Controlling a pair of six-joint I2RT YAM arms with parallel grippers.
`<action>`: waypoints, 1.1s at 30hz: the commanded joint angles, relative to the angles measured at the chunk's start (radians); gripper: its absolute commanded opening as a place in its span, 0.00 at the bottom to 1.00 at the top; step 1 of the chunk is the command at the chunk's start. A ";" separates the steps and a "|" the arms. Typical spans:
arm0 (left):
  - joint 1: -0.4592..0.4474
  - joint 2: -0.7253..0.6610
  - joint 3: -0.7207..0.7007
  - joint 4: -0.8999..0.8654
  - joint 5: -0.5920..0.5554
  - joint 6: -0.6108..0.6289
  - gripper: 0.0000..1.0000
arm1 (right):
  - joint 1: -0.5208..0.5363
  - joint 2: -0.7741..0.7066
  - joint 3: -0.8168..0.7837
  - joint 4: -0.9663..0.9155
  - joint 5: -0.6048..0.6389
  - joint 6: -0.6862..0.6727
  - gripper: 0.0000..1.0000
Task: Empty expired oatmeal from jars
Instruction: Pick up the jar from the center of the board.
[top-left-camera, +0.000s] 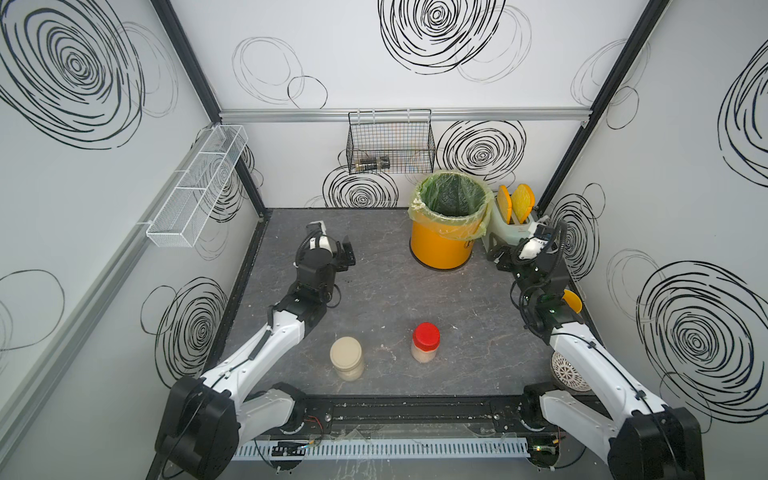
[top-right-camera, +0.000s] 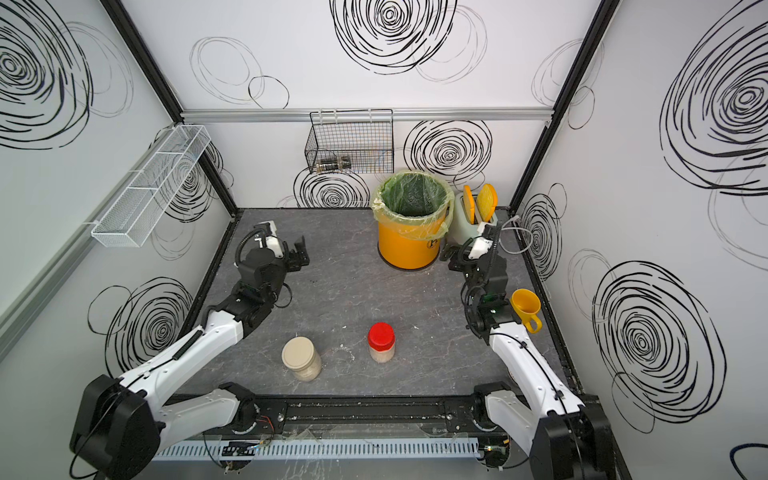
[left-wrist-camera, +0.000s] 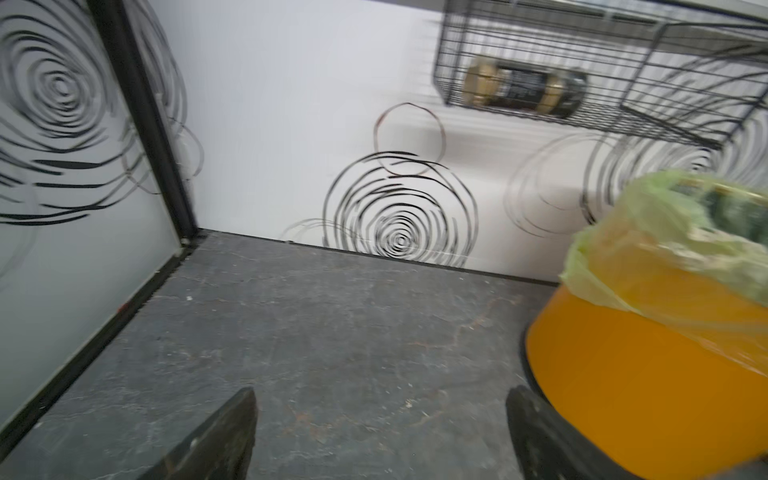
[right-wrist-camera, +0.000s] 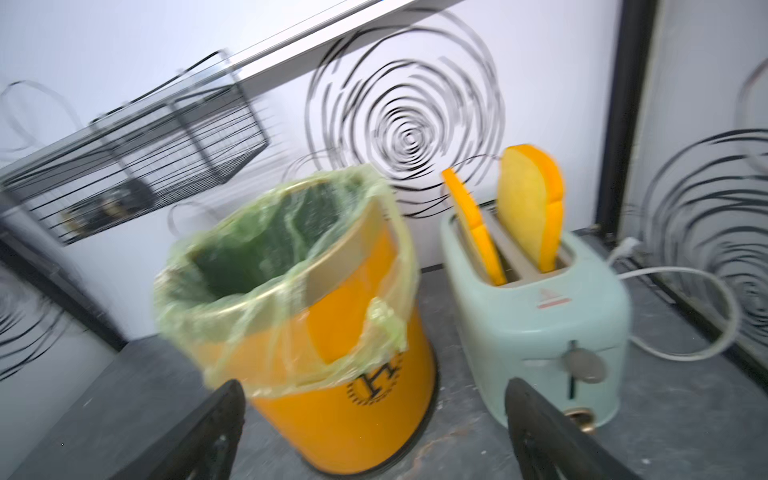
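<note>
Well behind both sets of jaws, back by the arm bases, the two jars stand upright on the counter (top-left-camera: 374, 291). The wide jar w/ beige lid (top-left-camera: 347, 358) is nearer the left arm (top-left-camera: 266, 345). The slim jar w/ red cap (top-left-camera: 425, 343) stands a bit apart from it, towards the right arm (top-left-camera: 582, 353). Both lids are on. Oatmeal (top-left-camera: 424, 354) shows thru the clear wall under the red cap. The other jar's wall looks pale too, but its lid hides most of it from above. Neither wrist cam catches the jars, only both top views do.

Left jaws: spread wide, holding nothing, just bare counter between them in the left wrist view. The yellow bin (left-wrist-camera: 644, 365) w/ green liner sits ahead and off to one side, cut off at the frame edge. Same view shows a bottle (left-wrist-camera: 523, 89) lying in the black wire basket (left-wrist-camera: 582, 62) on the back wall. From the top it's only a dark smudge.

Right jaws: also wide open and empty, facing the bin and a mint toaster (right-wrist-camera: 540, 324) just beside it, w/ two orange slices (right-wrist-camera: 532, 199) sticking out of the slots. Not touching either, afaict.

The yellow cup (top-right-camera: 525, 307) beside the right arm shows whole in a top view. In a top view where the arm covers it, the cup (top-left-camera: 572, 300) is just a sliver. A white perforated round thing (top-left-camera: 569, 370) peeks out under that arm, can't tell what it is. Both wrist pics are smeared, so small details are mushy.
</note>
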 joint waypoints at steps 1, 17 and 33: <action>-0.132 -0.047 0.052 -0.192 0.037 -0.036 0.96 | 0.124 -0.059 0.027 -0.281 -0.145 -0.008 0.98; -0.192 -0.145 0.007 -0.424 0.387 -0.073 0.96 | 0.814 0.037 0.204 -0.811 0.042 -0.055 0.98; -0.181 -0.186 -0.082 -0.356 0.445 -0.126 0.96 | 0.864 0.189 0.210 -0.878 0.143 -0.026 0.98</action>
